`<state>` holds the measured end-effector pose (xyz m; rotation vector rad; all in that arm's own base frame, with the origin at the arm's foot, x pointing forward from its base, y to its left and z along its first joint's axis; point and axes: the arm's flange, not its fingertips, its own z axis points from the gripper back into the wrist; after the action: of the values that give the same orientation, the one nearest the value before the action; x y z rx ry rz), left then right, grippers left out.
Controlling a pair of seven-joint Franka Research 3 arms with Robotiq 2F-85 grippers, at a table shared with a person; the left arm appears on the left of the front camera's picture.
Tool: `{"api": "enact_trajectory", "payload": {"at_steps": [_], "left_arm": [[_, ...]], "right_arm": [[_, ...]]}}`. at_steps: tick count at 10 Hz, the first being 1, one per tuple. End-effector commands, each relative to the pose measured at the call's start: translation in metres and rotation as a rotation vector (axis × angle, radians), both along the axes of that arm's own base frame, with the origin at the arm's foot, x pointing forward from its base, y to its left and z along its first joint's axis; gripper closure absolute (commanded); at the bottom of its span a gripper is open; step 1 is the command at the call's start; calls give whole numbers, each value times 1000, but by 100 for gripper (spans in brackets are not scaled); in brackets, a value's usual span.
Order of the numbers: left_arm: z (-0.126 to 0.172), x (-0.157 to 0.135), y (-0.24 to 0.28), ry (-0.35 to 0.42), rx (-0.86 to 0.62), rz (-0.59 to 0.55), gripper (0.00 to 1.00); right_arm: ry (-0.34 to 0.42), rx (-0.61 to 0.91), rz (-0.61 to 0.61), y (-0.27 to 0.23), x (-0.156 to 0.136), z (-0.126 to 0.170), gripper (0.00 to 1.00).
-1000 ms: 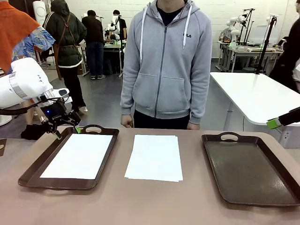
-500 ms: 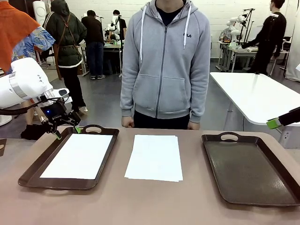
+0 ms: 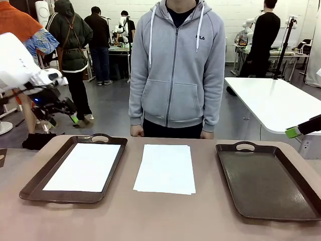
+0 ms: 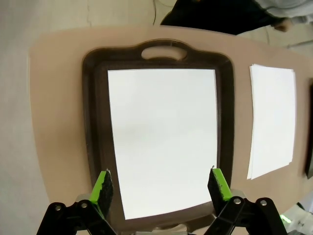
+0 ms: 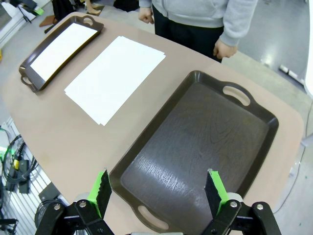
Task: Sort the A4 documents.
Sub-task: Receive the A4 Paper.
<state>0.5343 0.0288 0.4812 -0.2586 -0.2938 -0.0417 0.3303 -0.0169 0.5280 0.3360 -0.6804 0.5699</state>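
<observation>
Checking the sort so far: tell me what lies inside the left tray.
A white sheet lies flat in the left tray, covering most of its floor. Anything beneath that sheet is hidden, so whether it is one sheet or several cannot be told.

front: faces person (image 3: 176,65) across table (image 3: 160,216) | wrists: high, downward | shared: A4 documents (image 3: 165,168)
</observation>
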Motion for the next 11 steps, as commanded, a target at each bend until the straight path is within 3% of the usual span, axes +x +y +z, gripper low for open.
{"api": "enact_trajectory", "payload": {"at_steps": [1,3,4,5,8,11], "left_arm": [[14,-63,5,-178,-32,-87,0],[54,-113,-3,-386,10,-262,0],[72,-132,-9,-526,26,-372,0],[81,-139,-11,-610,-5,-488,0],[85,-147,-4,-692,-120,-762,0],[73,-144,4,-619,-168,-810,0]], "right_arm": [[2,9,9,0,1,-1,0],[2,9,9,0,1,-1,0],[2,9,9,0,1,-1,0],[2,9,9,0,1,-1,0],[2,9,9,0,1,-1,0],[2,9,9,0,1,-1,0]]}}
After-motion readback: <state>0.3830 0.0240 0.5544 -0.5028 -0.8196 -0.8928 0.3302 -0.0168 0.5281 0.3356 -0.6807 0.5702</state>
